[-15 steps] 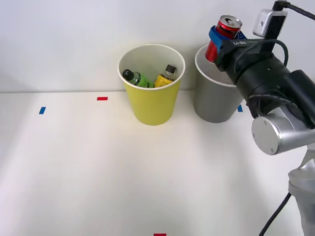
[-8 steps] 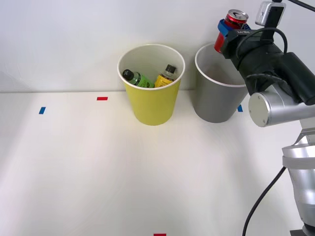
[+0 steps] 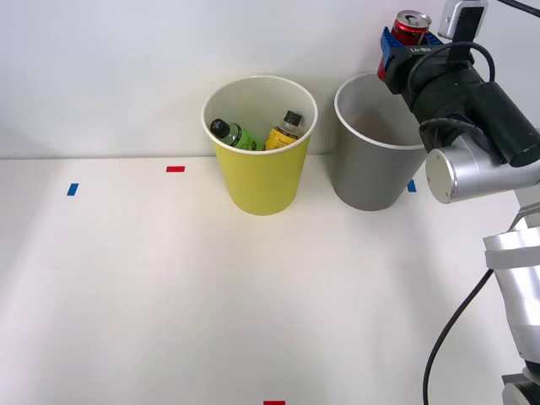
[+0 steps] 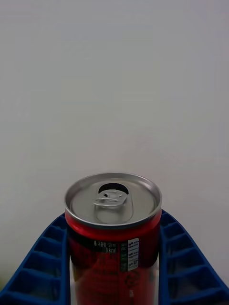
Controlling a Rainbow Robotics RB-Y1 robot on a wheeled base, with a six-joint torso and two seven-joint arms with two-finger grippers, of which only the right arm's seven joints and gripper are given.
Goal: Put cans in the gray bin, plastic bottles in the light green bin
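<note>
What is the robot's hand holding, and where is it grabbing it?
The right gripper holds the small red drink can with a silver top, upright. Its blue ribbed fingers squeeze the can's two sides, below the rim.

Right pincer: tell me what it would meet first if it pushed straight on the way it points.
Probably only the plain pale wall behind the table. The right pincer, shut on the red can, points level and away; the wrist view shows nothing else ahead. Depth is unclear.
</note>
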